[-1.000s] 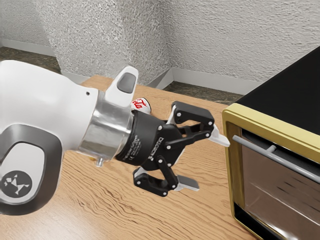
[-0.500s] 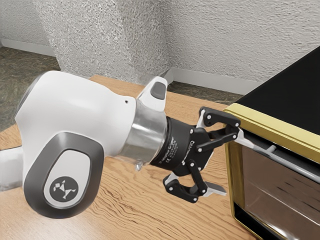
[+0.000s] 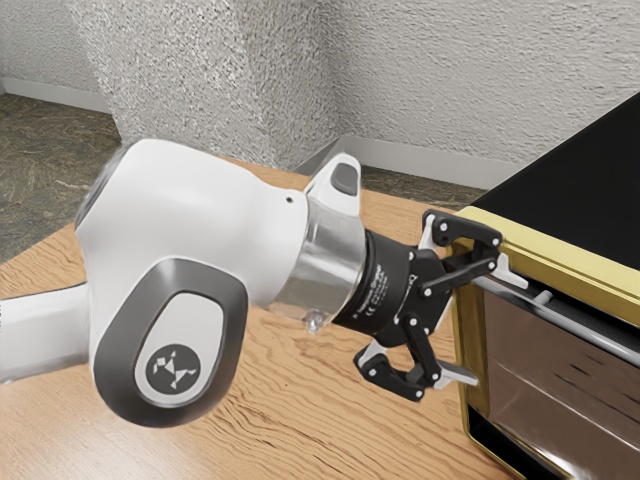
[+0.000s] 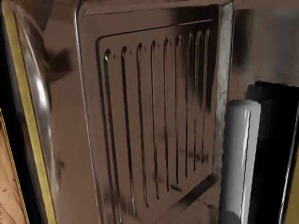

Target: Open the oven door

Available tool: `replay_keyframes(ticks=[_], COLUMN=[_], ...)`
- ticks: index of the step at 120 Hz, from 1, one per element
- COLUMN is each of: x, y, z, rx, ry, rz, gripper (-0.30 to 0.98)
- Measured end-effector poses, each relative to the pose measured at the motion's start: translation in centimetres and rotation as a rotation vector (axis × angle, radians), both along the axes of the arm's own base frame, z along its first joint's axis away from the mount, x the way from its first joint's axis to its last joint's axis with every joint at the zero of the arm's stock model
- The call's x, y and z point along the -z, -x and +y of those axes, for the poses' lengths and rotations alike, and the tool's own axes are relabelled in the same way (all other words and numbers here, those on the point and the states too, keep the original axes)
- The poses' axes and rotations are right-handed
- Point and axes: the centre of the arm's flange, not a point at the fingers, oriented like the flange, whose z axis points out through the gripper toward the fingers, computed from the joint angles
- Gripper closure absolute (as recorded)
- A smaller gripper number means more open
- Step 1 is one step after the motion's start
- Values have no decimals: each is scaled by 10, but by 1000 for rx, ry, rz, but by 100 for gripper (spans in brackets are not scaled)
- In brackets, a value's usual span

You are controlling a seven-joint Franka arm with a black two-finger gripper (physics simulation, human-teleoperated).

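The gripper (image 3: 488,325) is open at the oven's front, near the left end of the handle (image 3: 592,333) in the exterior view. Its upper fingertip overlaps the handle bar there; whether they touch I cannot tell. The lower finger (image 3: 458,374) stands below the bar, by the edge of the glass door (image 3: 550,395). That door looks closed against the gold frame. In the wrist view, the grey handle (image 4: 239,163) is large and close, beside the brown door glass (image 4: 154,116), which has a ribbed pattern.
The oven's black top (image 3: 590,180) and gold frame (image 3: 540,248) rise at the exterior view's right. Wooden table (image 3: 300,410) surface lies under the arm and in front of the oven. A textured wall (image 3: 440,80) stands behind.
My hand has moved toward the exterior view's right, bringing the upper finger over the handle's near end. The arm has covered the red-and-white can seen earlier. The oven door has not moved.
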Motion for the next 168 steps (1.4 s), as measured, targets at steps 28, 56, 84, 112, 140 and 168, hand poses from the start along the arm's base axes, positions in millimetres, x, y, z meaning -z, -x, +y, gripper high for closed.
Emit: replay_keyframes(ticks=[28, 56, 84, 112, 140, 168], x=[23, 33, 56, -188, -82, -49], y=[-8, 28, 166, 129, 41, 14], z=[-2, 31, 35, 126, 430, 330], rx=[-14, -52, -121, -207, -428, -112], ry=[-21, -23, -56, -154, -348, -531], rz=[41, 49, -54, -164, 542, 652], gripper=[1, 1, 0, 1, 0, 0])
